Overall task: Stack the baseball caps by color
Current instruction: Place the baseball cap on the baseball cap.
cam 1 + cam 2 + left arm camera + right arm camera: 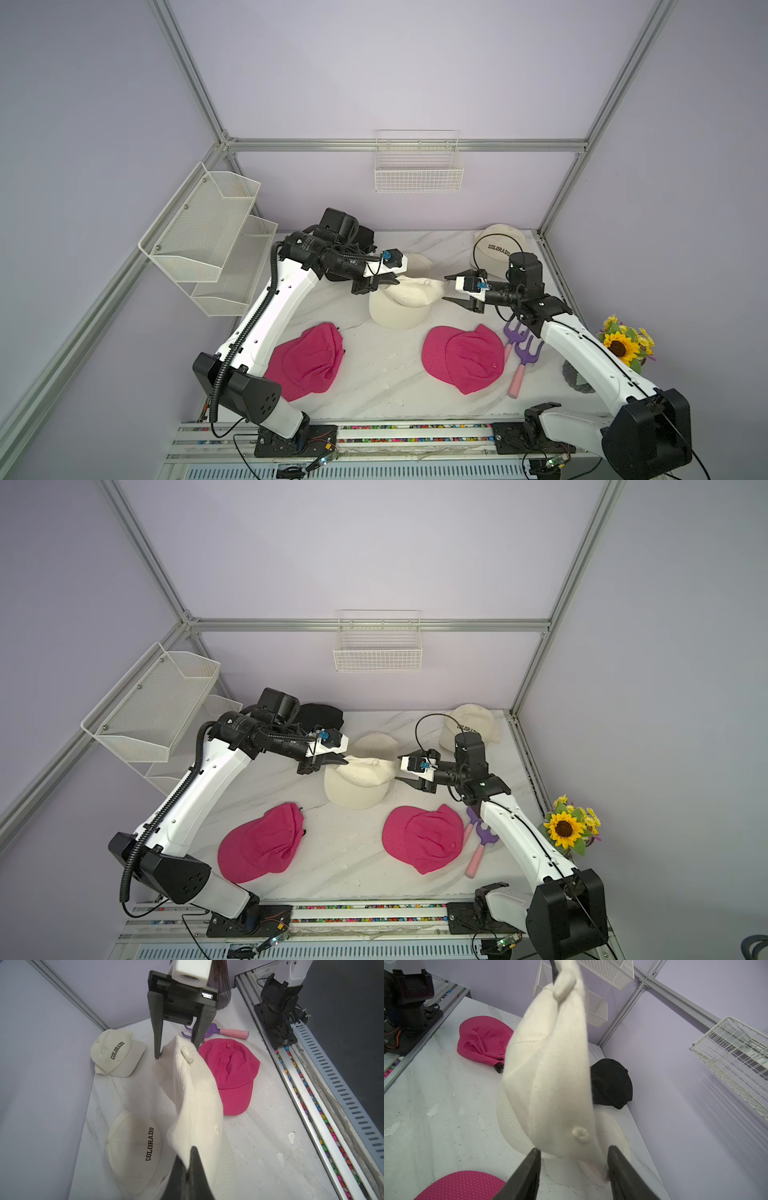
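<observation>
Both top views: three cream caps (496, 245) (415, 291) (395, 320), two pink caps (311, 357) (465, 357)

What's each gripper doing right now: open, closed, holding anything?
Left gripper: closed, pinching the raised cream cap.
Right gripper: open, jaws either side of that cap's other end, not gripping.

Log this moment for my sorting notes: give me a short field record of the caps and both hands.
left hand: shut on a cream cap, lifted off the table
right hand: open, jaws either side of that cap's far end
second cream cap: on the table under the held one
third cream cap: back right corner, lettered COLORADO
pink caps: two, apart, near the front
black cap: back left, behind the left arm
stacking: cream and pink not yet stacked
</observation>
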